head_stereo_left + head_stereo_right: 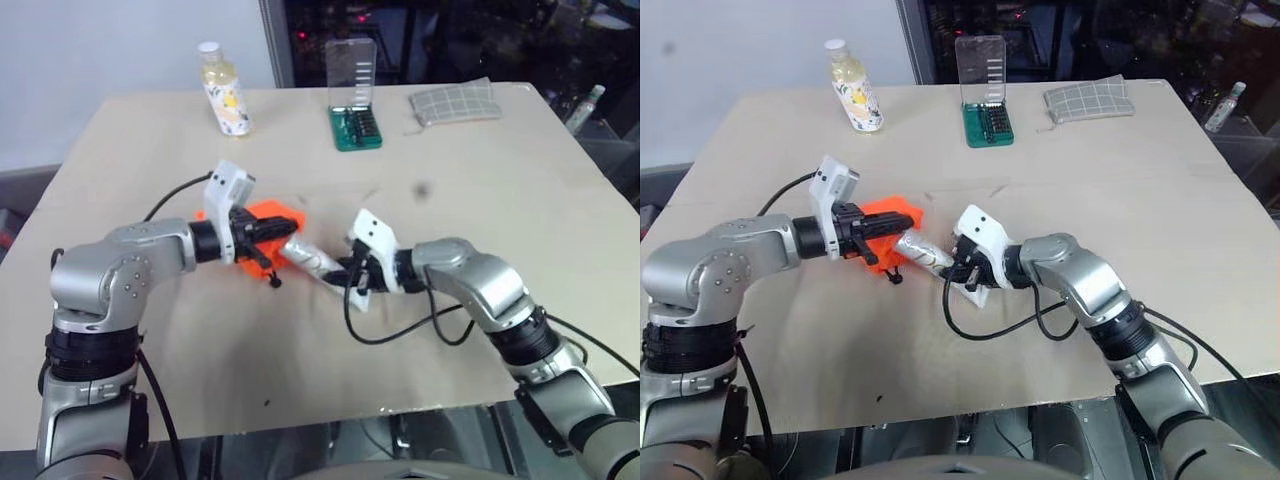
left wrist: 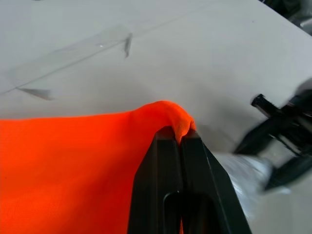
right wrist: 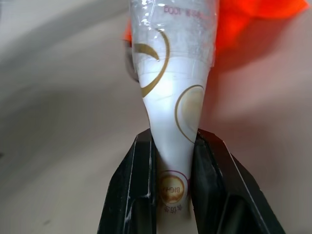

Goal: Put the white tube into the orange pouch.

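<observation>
My left gripper [image 1: 268, 243] is clenched on a fold of the pouch [image 1: 272, 218], its two black fingers [image 2: 183, 161] pressed tight together with a hump of orange fabric pinched between their tips. The pouch hangs bunched from that grip near the middle of the table [image 1: 480, 180], a little toward my left, and its dark cord [image 1: 275, 281] dangles below it with the end just above the tabletop. My right gripper [image 1: 350, 275] grasps the tube [image 1: 310, 260] by its flat crimped tail, one finger [image 3: 139, 180] on each side of it. The tube slants up and away from that grip toward my left, and its far end reaches the edge of the pouch; I cannot tell whether that end is inside the opening or only against the fabric. In the right wrist view the tube's tan-gold curls and small print are plain, with orange showing behind its far end. At the far side of the table stand a bottle [image 1: 224, 92] with a white cap, a green case [image 1: 355, 95] with its clear lid up, and a checked cloth [image 1: 455, 102], all well apart from my hands.
</observation>
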{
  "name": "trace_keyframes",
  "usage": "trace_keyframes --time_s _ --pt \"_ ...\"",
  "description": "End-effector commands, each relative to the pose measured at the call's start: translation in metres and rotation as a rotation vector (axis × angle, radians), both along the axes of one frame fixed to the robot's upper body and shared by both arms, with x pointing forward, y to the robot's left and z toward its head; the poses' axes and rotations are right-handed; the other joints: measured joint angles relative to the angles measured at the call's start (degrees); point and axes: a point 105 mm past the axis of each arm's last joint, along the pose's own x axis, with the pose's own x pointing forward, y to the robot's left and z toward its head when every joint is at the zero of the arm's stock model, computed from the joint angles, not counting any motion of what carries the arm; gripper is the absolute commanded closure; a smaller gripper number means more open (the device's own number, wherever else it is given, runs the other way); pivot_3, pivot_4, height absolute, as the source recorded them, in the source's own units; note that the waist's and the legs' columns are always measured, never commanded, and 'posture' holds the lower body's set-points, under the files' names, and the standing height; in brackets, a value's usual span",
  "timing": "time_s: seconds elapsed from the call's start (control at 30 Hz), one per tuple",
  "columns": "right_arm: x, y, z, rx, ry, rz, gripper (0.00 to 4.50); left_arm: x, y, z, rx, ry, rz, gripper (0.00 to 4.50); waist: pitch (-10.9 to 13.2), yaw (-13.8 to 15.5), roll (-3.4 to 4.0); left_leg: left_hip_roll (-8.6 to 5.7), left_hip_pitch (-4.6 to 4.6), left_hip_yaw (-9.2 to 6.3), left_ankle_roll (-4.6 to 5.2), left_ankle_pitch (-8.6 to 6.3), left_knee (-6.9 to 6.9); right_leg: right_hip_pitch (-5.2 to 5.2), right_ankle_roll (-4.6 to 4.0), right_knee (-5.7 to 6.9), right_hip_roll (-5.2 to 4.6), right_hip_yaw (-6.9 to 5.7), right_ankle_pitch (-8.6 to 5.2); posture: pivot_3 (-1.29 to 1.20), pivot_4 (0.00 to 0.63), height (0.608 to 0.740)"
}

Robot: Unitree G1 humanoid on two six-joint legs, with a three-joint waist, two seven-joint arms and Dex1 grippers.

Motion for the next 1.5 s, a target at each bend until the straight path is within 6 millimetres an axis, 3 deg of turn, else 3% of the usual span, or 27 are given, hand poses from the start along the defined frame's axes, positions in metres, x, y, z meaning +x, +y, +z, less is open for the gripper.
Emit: trace_keyframes --time_s 0.03,0.5,0.6,0.73,0.97,1.2,1.23,1.4,1.5 --pt "-0.001 0.003 0.016 0.027 -0.048 0.045 3.58 0.004 -0.002 0.011 0.002 -0.054 0.0 4.5 0.0 0.0 0.0 0.01 0.0 0.0 -0.01 0.01 0.0 0.0 -0.01 0.01 0.02 0.0 0.0 0.0 0.15 0.74" --pt "0.023 0.012 -0.002 -0.01 0.027 -0.073 3.58 -0.013 -0.016 0.008 0.055 -0.064 -0.136 4.5 0.0 -0.1 0.0 0.01 -0.02 0.01 -0.24 0.14 -0.01 -0.04 -0.03 0.02 0.02 0.03 0.02 0.0 0.15 0.74" --pt "0.024 0.013 -0.002 -0.001 0.049 -0.093 3.58 -0.018 -0.021 0.002 0.117 -0.082 -0.177 4.5 0.0 -0.1 0.0 0.02 -0.01 0.01 -0.24 0.14 -0.02 -0.04 -0.04 0.03 0.02 0.03 0.02 0.0 0.15 0.74" --pt "0.019 0.023 0.013 0.128 0.193 -0.099 3.58 -0.026 -0.023 -0.015 0.251 -0.125 -0.246 4.5 0.0 -0.1 0.0 0.03 -0.01 0.05 -0.24 0.14 -0.07 -0.07 -0.06 0.03 0.01 0.12 0.03 0.0 0.15 0.74" --pt "0.023 0.042 0.024 0.296 0.44 -0.161 3.58 -0.029 -0.024 -0.012 0.208 -0.128 -0.261 4.5 0.0 -0.1 0.01 0.04 -0.05 0.13 -0.24 0.14 -0.21 -0.23 -0.1 0.02 0.03 0.4 0.05 0.0 0.15 0.74" --pt "0.046 0.056 0.03 0.431 0.524 -0.267 3.58 -0.035 -0.03 0.007 -0.023 -0.019 -0.26 4.5 0.0 -0.1 0.02 0.03 -0.02 0.21 -0.15 0.09 -0.23 -0.25 -0.09 0.02 0.06 0.27 0.05 0.0 0.15 0.74" --pt "0.05 0.055 0.033 0.461 0.539 -0.278 3.02 -0.037 -0.03 0.009 -0.054 0.009 -0.263 4.5 0.0 -0.1 0.02 0.02 -0.03 0.22 -0.15 0.1 -0.23 -0.25 -0.09 0.03 0.06 0.28 0.05 0.0 0.15 0.74" --pt "0.063 0.037 0.047 0.569 0.603 -0.348 1.01 -0.037 -0.025 0.013 -0.174 0.108 -0.232 4.5 0.0 -0.5 0.03 0.09 0.0 0.25 -0.24 0.15 -0.24 -0.26 -0.09 0.07 0.15 0.31 0.05 0.0 0.15 0.74" --pt "0.064 0.01 0.073 0.639 0.533 -0.38 1.01 -0.015 -0.02 0.024 -0.303 0.139 -0.137 4.5 0.1 -0.1 0.07 0.1 0.0 0.26 -0.24 0.15 -0.25 -0.26 -0.09 0.08 0.15 0.32 0.05 0.0 0.15 0.74"
